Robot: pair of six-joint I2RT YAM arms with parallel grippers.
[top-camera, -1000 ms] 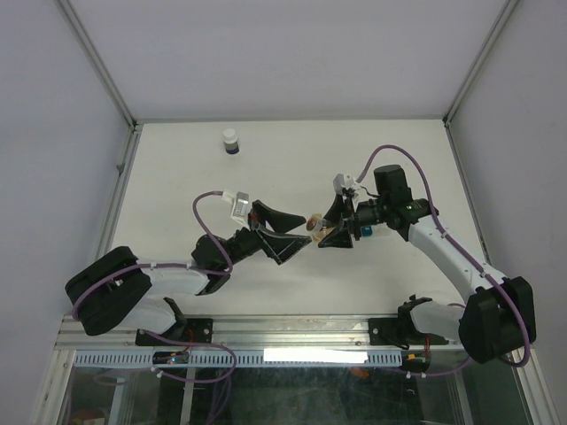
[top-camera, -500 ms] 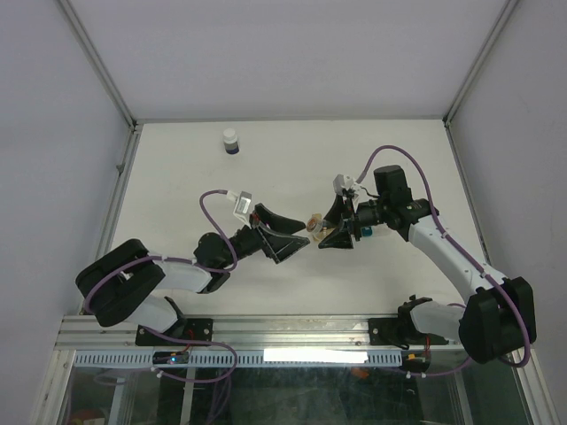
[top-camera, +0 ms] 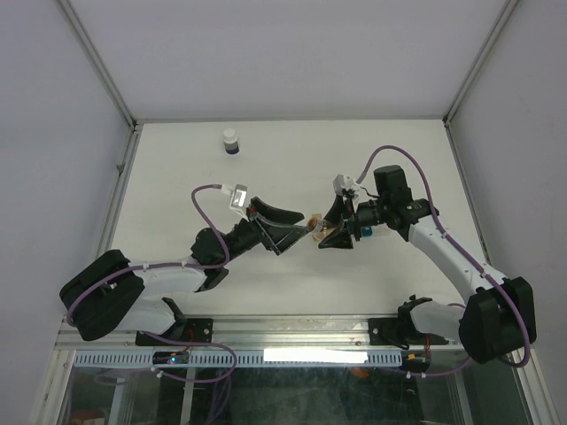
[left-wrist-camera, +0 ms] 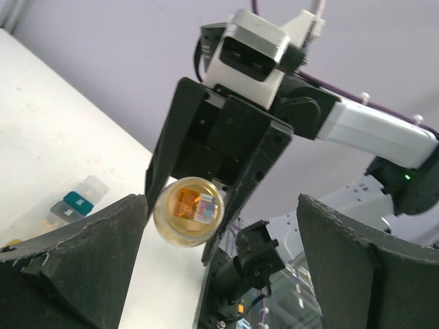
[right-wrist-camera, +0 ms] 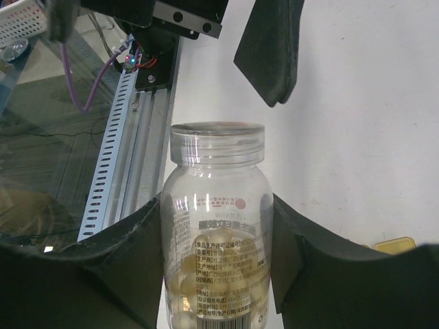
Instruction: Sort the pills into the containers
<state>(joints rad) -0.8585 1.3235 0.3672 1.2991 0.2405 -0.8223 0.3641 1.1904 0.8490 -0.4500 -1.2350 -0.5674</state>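
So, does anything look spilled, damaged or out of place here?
Nothing stands out. The clear plastic pill bottle sits lid-on between the right arm's fingers, and no loose pills show on the white table.

Robot test cell, lab setting.
White tabletop [top-camera: 292, 159] boxed by plain pale panels [top-camera: 292, 53] on aluminium posts [top-camera: 97, 60]; slotted cable duct [top-camera: 115, 358] under the near-edge metal rail [top-camera: 292, 329].

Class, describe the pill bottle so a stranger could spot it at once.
Start at the white table, mid-right, where the right gripper is. It clamps the pill bottle: clear, printed label, pale pills inside, unlike the white-capped dark bottle at the back.
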